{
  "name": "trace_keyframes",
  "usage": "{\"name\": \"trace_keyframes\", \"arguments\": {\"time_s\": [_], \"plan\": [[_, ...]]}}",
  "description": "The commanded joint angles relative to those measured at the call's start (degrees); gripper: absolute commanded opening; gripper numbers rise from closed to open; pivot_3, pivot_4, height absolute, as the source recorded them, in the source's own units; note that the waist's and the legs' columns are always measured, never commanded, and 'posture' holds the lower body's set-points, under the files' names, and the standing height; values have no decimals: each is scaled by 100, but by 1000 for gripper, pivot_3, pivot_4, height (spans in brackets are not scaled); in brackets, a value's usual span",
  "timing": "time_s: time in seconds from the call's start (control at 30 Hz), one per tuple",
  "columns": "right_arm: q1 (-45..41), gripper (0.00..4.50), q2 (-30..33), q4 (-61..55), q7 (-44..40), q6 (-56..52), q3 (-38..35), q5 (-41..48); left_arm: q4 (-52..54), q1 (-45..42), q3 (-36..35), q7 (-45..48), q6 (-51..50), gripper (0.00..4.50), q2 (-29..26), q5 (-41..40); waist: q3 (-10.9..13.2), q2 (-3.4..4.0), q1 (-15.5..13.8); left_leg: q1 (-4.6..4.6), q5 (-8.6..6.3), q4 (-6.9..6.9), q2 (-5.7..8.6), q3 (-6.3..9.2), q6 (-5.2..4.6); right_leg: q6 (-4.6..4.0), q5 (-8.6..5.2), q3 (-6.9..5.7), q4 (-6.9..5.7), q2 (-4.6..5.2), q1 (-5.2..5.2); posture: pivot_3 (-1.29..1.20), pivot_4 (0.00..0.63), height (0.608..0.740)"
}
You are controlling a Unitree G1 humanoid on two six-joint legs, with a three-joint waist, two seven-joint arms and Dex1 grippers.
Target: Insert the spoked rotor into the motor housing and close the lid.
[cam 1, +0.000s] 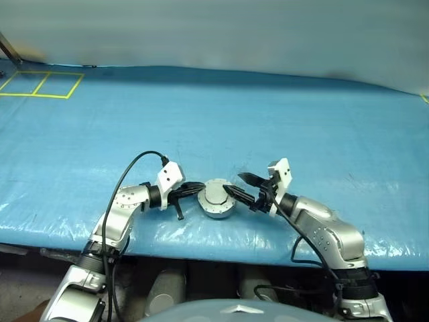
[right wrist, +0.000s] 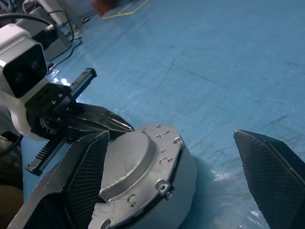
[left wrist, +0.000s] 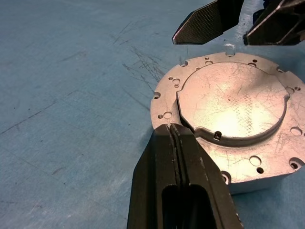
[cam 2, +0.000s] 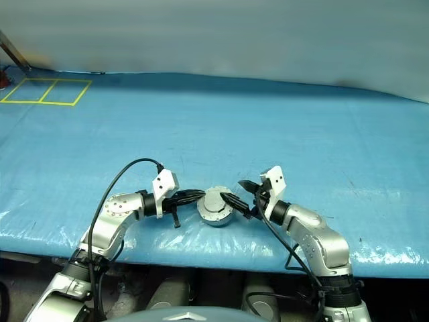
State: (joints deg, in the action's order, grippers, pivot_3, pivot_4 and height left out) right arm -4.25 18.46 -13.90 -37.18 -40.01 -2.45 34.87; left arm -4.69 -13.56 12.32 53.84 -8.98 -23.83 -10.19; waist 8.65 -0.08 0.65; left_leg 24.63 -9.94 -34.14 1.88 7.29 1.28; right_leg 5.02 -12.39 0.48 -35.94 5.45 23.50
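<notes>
The motor housing [cam 1: 218, 198] is a short silver cylinder on the blue table between my two grippers. A round silver lid [left wrist: 233, 107] with small holes lies flat on its top and covers the inside. The spoked rotor is hidden. My left gripper [cam 1: 198, 188] is shut, with its tips touching the housing's left rim [left wrist: 164, 114]. My right gripper [cam 1: 232, 182] stands open just right of the housing, one finger [right wrist: 86, 167] over the lid's edge and the other finger [right wrist: 267, 162] clear of it, holding nothing.
A blue sheet [cam 1: 268, 121] covers the whole table. Its front edge [cam 1: 214, 249] runs close under the housing. Yellow tape squares [cam 1: 40, 84] mark the far left corner. A black cable [cam 1: 124, 181] loops over my left arm.
</notes>
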Motion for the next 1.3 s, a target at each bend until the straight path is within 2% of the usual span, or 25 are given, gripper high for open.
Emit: {"name": "trace_keyframes", "arguments": {"time_s": [0.03,0.37,0.77,0.87,1.03,1.13,1.3], "plan": [[56,4426,-30,-219,165,-411,-310,504,-143,103,128,33,-20,0,9,73,2,-2,1,0,0,-2,0,-1,0,-10,-8,0,1,0,-1,0,150,740],[509,4426,-125,-369,650,-1921,-968,2244,-129,105,91,34,45,0,7,52,2,-2,6,-6,0,-6,-1,-2,-1,-20,-14,1,-2,0,-7,0,150,740],[575,4426,-614,-80,1343,-2300,-897,2835,-123,112,78,3,91,0,11,86,2,-2,35,-10,1,-22,-3,-4,-1,-19,-13,4,-8,-6,-14,0,150,740],[577,3806,-651,-15,1396,-2334,-915,2888,-117,122,75,-5,101,0,9,97,2,-1,45,-11,1,-22,-4,-3,-1,-19,-12,4,-12,-8,-14,0,150,740],[620,2127,-670,93,1458,-2391,-882,2893,-103,144,81,-13,116,0,25,111,2,-1,53,-11,1,-28,-3,-3,-2,-16,-10,6,-13,-9,-18,0,150,740],[621,1279,-702,166,1489,-2385,-959,2972,-114,142,87,-17,128,0,34,115,1,1,58,-16,1,-28,-4,-3,-2,-16,-10,8,-15,-11,-21,0,150,740],[625,1219,-641,144,1510,-2389,-910,2914,-122,159,91,-29,157,0,43,118,1,1,58,-36,0,-40,-5,-3,-2,-18,-11,8,-15,-12,-49,0,150,740]]}}
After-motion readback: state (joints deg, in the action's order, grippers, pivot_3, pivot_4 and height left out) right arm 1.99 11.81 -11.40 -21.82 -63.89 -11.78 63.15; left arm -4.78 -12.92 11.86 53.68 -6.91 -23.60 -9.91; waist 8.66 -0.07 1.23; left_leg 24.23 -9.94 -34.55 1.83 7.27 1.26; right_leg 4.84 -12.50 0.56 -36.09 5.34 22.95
